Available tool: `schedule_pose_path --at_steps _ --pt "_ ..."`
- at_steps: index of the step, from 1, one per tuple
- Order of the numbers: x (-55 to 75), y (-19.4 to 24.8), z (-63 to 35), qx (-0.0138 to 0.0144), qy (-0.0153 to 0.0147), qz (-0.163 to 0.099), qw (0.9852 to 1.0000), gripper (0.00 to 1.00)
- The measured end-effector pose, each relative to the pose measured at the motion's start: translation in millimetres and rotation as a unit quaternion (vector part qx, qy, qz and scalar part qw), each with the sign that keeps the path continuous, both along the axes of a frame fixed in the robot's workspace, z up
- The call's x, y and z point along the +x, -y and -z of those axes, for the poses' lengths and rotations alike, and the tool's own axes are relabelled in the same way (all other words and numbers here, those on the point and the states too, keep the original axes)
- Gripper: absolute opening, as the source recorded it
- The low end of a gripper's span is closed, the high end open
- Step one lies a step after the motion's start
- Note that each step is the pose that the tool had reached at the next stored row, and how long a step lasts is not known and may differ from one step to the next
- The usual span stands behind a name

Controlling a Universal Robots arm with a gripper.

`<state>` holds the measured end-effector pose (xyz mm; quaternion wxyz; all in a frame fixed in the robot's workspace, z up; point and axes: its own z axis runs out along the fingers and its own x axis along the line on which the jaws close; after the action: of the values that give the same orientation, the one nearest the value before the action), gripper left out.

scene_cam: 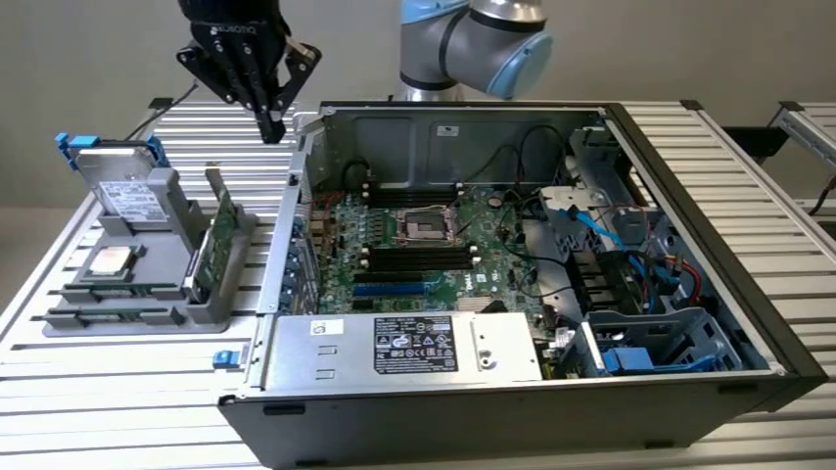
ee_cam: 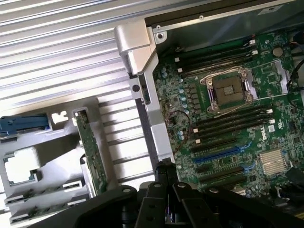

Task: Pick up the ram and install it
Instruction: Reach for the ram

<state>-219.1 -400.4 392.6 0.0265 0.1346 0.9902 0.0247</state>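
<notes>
Toward the upper left of the exterior view, I am hovering my pincer closed and empty over the surface, just beside the open computer case. The ram is standing on edge in the grey holder at that view's left, apart from me. I am judging it light, stiff and fragile, best pinched across its thin faces near the top edge's middle. A silver processor and a drive are sitting nearby; the holder's walls are crowding the stick.

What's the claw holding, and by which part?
Nothing: the black claw is shut and empty; the thin green ram stick stands in the grey tray.
</notes>
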Motion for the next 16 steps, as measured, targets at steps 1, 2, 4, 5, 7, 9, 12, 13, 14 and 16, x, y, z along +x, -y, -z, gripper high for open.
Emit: schedule_pose_path --at_steps 1,2,4,5,7,9,12,13,14,16 --pt "-4.5 0.3 0.0 0.0 0.0 0.0 1.0 0.1" --pt "-9.1 0.5 0.1 0.0 0.0 0.0 1.0 0.1" --pt "-17.7 0.8 0.0 0.0 0.0 -0.001 1.0 0.1" --pt "-21.6 0.9 0.0 0.0 0.0 -0.001 1.0 0.1" --pt "-28.4 1.1 0.2 0.0 0.0 -0.003 1.0 0.1" --pt "-34.7 1.2 0.9 0.0003 0.0 -0.006 1.0 0.1" --pt "-44.0 1.2 2.9 0.0028 0.0 -0.01 0.9999 0.1" --pt "-45.8 1.3 4.2 0.0049 0.0001 -0.014 0.9999 0.1" --pt "-46.9 1.4 5.5 0.0071 0.0 -0.019 0.9998 0.1" --pt "-48.9 1.6 8.3 0.0117 0.0002 -0.03 0.9995 0.1"
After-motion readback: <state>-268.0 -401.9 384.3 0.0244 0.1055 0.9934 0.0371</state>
